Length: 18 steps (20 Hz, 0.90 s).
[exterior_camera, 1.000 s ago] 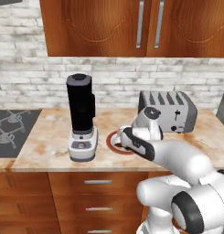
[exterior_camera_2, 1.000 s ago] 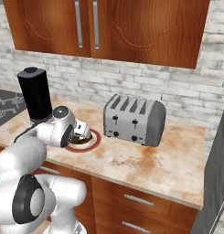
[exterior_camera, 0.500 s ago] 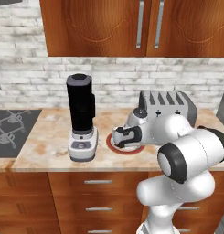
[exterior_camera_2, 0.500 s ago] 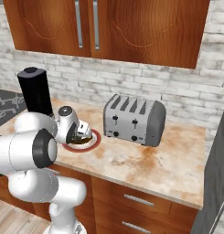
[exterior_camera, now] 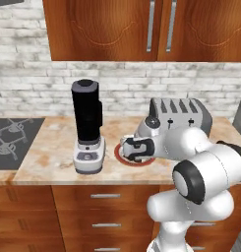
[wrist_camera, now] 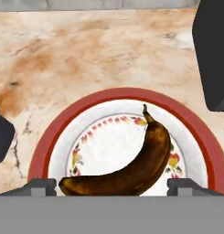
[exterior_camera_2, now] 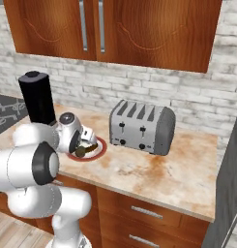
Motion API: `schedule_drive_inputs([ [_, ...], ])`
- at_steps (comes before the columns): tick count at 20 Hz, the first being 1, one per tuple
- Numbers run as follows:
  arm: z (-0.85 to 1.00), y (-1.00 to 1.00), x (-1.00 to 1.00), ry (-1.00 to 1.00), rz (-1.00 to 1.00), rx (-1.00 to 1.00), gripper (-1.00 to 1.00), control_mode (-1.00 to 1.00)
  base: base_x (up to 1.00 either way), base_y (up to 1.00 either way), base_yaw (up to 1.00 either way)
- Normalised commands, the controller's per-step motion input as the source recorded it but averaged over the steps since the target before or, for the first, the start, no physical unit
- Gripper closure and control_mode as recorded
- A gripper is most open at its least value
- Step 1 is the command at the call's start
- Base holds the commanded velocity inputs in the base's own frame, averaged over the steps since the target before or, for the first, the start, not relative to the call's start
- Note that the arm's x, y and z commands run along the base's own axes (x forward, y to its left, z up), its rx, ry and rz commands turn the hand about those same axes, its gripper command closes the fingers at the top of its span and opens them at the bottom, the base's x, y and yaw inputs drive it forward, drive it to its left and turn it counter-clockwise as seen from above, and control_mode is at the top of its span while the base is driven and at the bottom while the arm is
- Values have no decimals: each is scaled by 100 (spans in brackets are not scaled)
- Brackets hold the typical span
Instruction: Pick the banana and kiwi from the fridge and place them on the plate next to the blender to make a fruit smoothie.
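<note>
On plate [wrist_camera: 49, 141] beside blender [exterior_camera: 87, 125]: banana [wrist_camera: 131, 169] lies flat. Gripper [wrist_camera: 111, 185] spread wide, released, straddling it. Banana step looks done; next likely: lift clear, move away.

Both base cameras are looking down across the counter [exterior_camera: 53, 147]; the hand camera is hovering seemingly close above the plate [wrist_camera: 45, 146].

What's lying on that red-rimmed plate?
A dark brown banana lies on the plate, across its flowered centre. The banana's lower edge is cut off from view. A kiwi shows there too.
</note>
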Motion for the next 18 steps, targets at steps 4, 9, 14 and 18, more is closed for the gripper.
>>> schedule_drive_inputs([
  [4, 32, 0, -96, -32, 0, 0, -100, -100, 0, 0, 0],
  [9, 29, 0, -100, -21, 0, 0, -100, -100, 0, 0, 0],
  [14, 38, -1, -100, -20, 0, 0, -100, -100, 0, 0, 0],
  [18, 2, -22, -100, -26, -5, 2, -100, -100, 0, 0, 0],
])
